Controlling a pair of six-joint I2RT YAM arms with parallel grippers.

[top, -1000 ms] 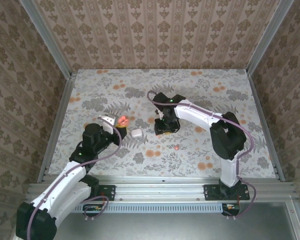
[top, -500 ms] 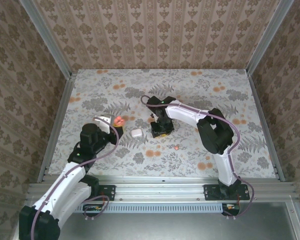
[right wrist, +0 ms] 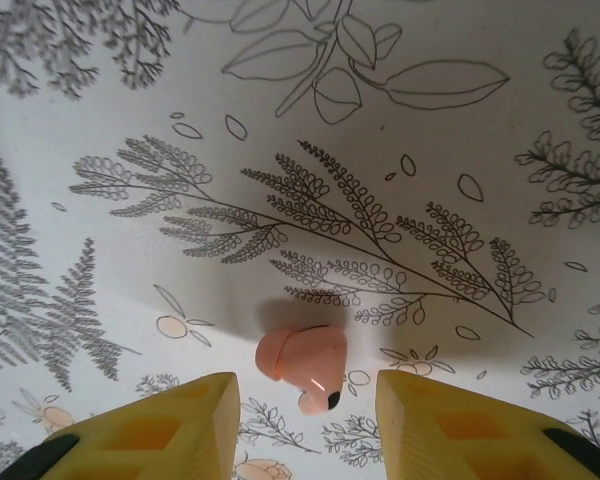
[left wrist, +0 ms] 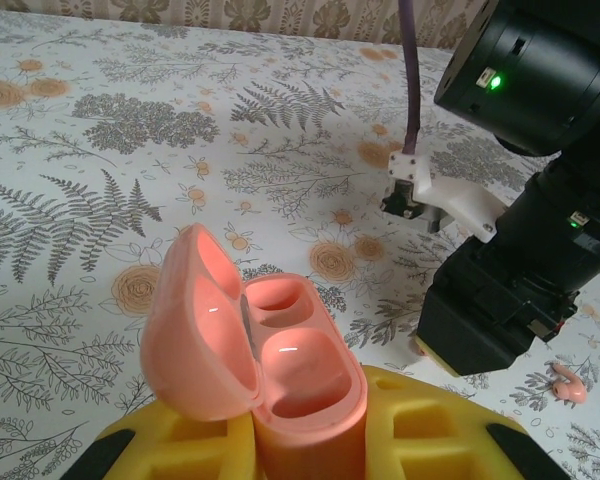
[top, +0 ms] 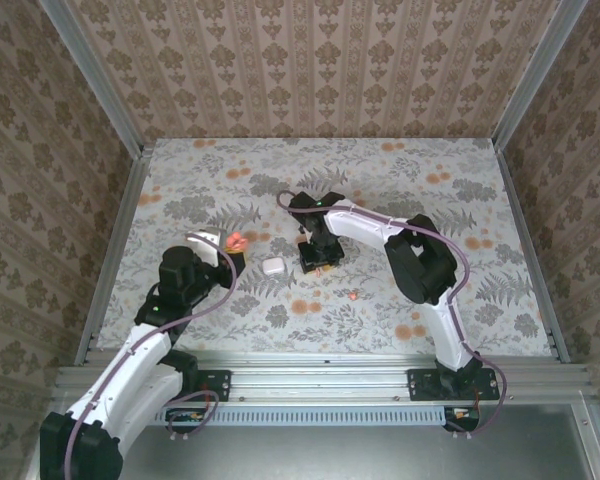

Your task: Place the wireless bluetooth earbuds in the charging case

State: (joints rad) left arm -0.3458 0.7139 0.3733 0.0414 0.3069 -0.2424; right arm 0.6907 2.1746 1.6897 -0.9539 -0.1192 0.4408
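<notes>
The left arm is reaching forward well above the table (top: 400,180), its left gripper (left wrist: 305,440) clamping narrowly on the base of the coral charging case (left wrist: 270,360). The case is standing upright between the yellow fingers (left wrist: 435,430), its lid hinged open to the gripper's left and both sockets facing up.

The right arm is stretching across toward the middle and pointing its right gripper (right wrist: 302,400) straight down. Its jaws are standing partly apart, gripping nothing. One coral earbud (right wrist: 302,362) is lying on the table between them, with a gap on either side. A second coral earbud (top: 354,294) is lying apart from that gripper, on its base-ward side.

Counted: two coral earbuds and two cases. The closed white case (top: 273,267) is sitting between the two grippers.
</notes>
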